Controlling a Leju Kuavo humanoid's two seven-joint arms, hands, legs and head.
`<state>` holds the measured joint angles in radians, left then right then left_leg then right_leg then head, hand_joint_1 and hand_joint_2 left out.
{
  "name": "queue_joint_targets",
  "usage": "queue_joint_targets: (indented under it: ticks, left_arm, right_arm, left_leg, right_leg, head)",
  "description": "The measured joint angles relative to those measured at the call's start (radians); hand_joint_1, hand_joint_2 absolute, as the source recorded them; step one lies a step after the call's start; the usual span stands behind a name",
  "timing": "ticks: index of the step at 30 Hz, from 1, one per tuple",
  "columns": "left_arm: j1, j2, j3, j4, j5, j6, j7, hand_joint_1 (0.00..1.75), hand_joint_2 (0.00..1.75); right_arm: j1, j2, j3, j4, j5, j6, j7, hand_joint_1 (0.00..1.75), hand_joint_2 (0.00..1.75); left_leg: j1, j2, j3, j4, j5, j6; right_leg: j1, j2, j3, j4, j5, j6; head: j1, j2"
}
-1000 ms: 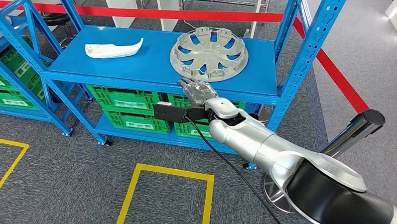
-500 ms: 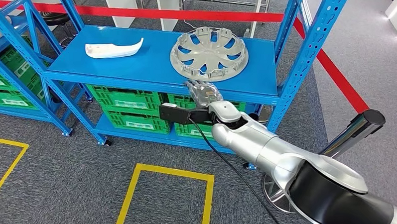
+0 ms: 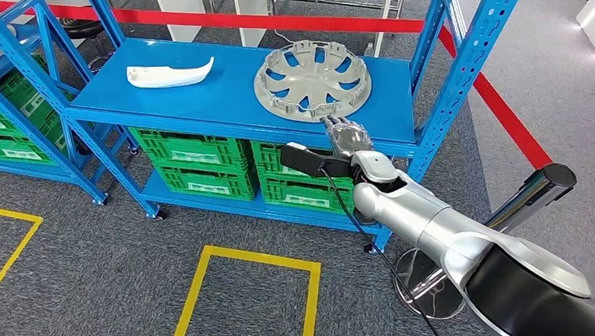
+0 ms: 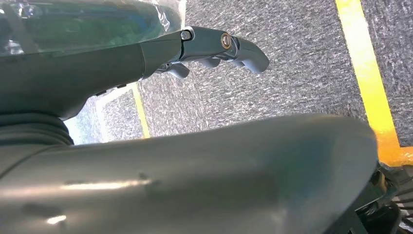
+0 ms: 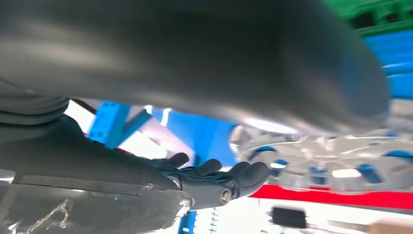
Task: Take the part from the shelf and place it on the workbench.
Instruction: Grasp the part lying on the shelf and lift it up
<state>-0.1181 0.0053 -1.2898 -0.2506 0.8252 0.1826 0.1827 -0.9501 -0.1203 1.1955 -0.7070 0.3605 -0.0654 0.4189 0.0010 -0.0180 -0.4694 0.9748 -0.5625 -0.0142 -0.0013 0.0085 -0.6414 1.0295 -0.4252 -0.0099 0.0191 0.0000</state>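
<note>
a white curved part [image 3: 170,73] lies flat on the blue shelf [image 3: 225,103], long axis running left-right. right of it a grey wheel cover [image 3: 313,80] lies flat, round. the right hand [image 3: 347,136] reaches its near rim, fingers extended, holding nothing; whether they touch it is unclear. green crates [image 3: 193,162] sit below, contents hidden. the left hand [image 4: 214,46] hangs over carpet, fingers loosely curled, holding nothing.

The robot's right arm [image 3: 431,223] is a smooth, brushed-silver shell that widens into a glossy black section near the shoulder. A black box-shaped camera module [image 3: 309,158] is fixed at the wrist, with a thin black cable [image 3: 372,247] trailing back along the arm. The right hand [image 3: 346,136] has dark grey fingers under a clear plastic wrap. The left hand [image 4: 214,46] shows grey fingers, a brass-coloured screw and a ribbed grey cover.
</note>
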Motion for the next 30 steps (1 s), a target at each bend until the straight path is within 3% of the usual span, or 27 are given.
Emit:
queue_joint_targets:
  ticks: [8, 14, 30]
  left_arm:
    - [0.008, 0.0, 0.0, 0.0, -0.005, 0.0, 0.002, 0.0, 0.0]
    - [0.007, 0.0, 0.0, 0.0, -0.008, 0.004, -0.002, 0.0, 0.0]
    - [0.01, -0.002, 0.0, 0.0, -0.002, -0.012, 0.009, 0.0, 0.0]
  right_arm:
    - [0.026, -0.078, -0.026, -0.074, 0.034, -0.043, 0.019, 0.0, 0.0]
    - [0.022, -0.095, -0.047, -0.129, 0.081, -0.101, 0.012, 0.0, 0.0]
    - [-0.004, -0.135, -0.095, -0.209, 0.113, -0.07, 0.015, 0.0, 0.0]
  left_leg:
    - [0.0, 0.001, 0.0, 0.0, 0.0, 0.0]
    - [0.0, 0.002, 0.0, 0.0, 0.0, 0.0]
    - [0.0, 0.002, 0.0, 0.0, 0.0, 0.0]
  right_leg:
    - [0.0, 0.0, 0.0, 0.0, 0.0, 0.0]
    - [0.0, 0.001, 0.0, 0.0, 0.0, 0.0]
    - [0.0, 0.0, 0.0, 0.0, 0.0, 0.0]
  head:
    - [0.0, 0.0]
    - [0.0, 0.0]
    - [0.0, 0.0]
